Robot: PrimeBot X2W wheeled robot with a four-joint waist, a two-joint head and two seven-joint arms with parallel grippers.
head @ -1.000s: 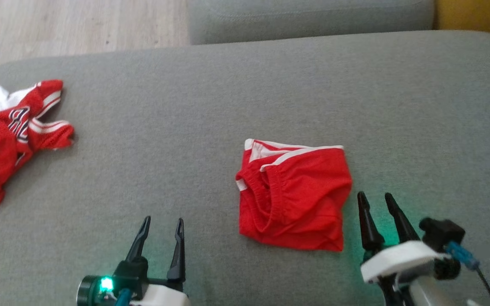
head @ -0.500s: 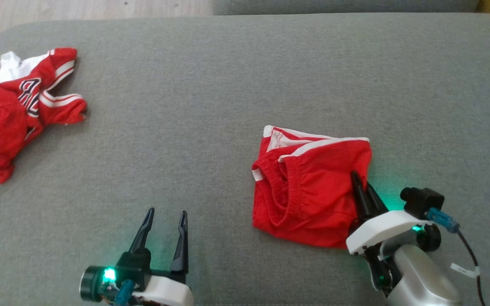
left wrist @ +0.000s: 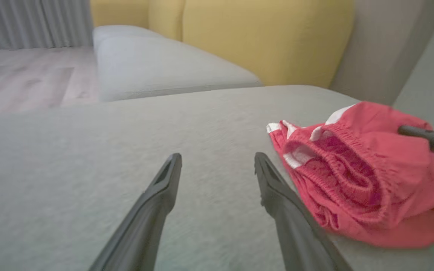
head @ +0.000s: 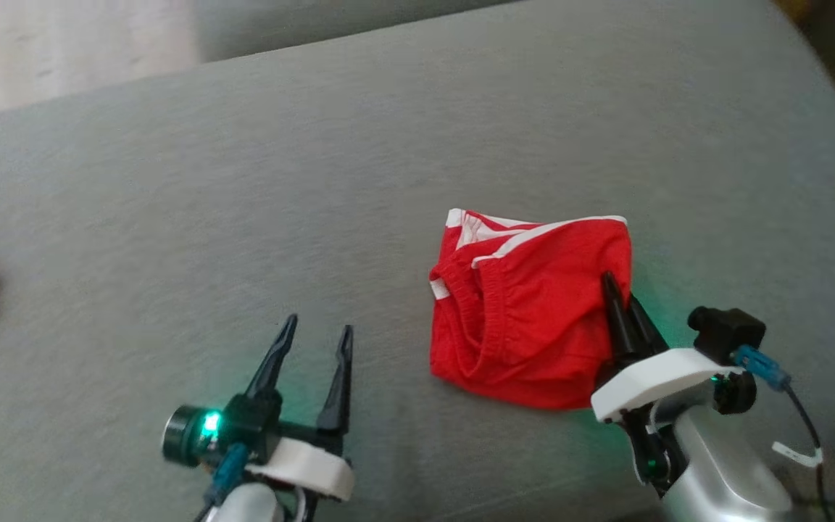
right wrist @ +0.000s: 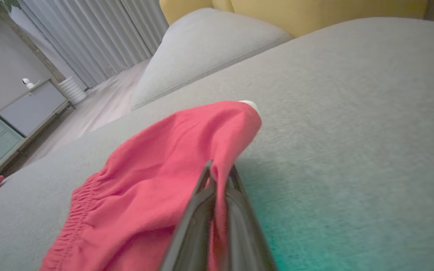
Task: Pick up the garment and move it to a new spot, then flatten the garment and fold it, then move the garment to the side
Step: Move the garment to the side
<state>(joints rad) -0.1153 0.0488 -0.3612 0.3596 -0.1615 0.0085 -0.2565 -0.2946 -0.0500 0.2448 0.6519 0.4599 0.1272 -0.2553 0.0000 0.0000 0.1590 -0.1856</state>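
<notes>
Garment (head: 526, 312), red, folded, lies mid grey cushion (head: 316, 181). Right gripper (head: 619, 291), wide beside it one second ago, now pinches its right edge. Left gripper (head: 318, 328) wide, empty, near. Likely last step begins: move aside.

No text, number, label or brand can be read on the red garment (head: 533, 312) or elsewhere.

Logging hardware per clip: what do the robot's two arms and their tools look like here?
Each tool, left tool and right tool, has two long, tapering dark fingers on a black base with a white wrist shell and a green glowing light. The right arm has a silver forearm, a black block with a blue connector and a thin black cable with a white tag.
</notes>
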